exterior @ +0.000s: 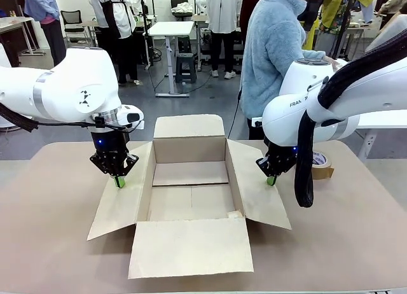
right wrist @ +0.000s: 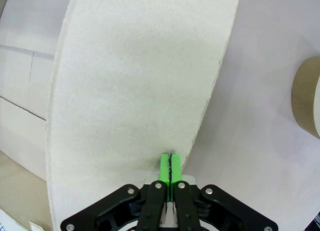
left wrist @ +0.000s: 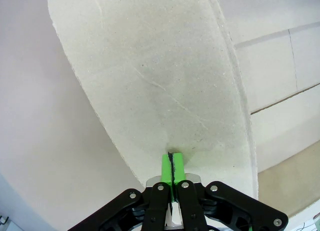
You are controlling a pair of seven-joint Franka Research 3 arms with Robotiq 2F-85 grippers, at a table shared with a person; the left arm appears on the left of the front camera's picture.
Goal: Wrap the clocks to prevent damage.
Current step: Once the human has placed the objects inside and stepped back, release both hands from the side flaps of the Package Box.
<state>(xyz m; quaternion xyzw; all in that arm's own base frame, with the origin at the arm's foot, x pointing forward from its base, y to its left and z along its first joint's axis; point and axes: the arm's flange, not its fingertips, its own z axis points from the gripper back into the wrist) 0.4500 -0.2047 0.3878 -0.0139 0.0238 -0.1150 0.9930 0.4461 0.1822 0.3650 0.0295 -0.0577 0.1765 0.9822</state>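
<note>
Clocks: where they lie cannot be told from these pictures.

Front view: an open cardboard box (exterior: 191, 179) sits mid-table (exterior: 51, 243) with its four flaps spread outward and its bare floor showing. At the box's 9 o'clock, the left gripper (exterior: 119, 181) points straight down, its green pads pressed together with nothing between them, the tip at the outer edge of the left flap (exterior: 124, 205). At 3 o'clock, the right gripper (exterior: 271, 179) is likewise fully closed and empty, its tip on the right flap (exterior: 257, 192). A brown tape roll (exterior: 321, 165) lies just beyond the right gripper, near the table's far right edge. A person (exterior: 273, 52) in a pale blue fleece stands at the far side, toward 1 o'clock, turned away from the box.

Left wrist view: the left gripper (left wrist: 171, 163) rises from 6 o'clock, jaws together down to a thin dark seam, gripping nothing. The tip meets the pale left flap (left wrist: 160, 81), which fans out toward 12 o'clock. The box floor (left wrist: 290, 91) shows at 3 o'clock, the table (left wrist: 40, 141) at 9 o'clock.

Right wrist view: the right gripper (right wrist: 170, 163) is closed tight, pad against pad, and empty. Its tip rests near the edge of the right flap (right wrist: 135, 81). The tape roll (right wrist: 307, 98) lies at 3 o'clock on the table (right wrist: 260, 156), apart from the flap.
</note>
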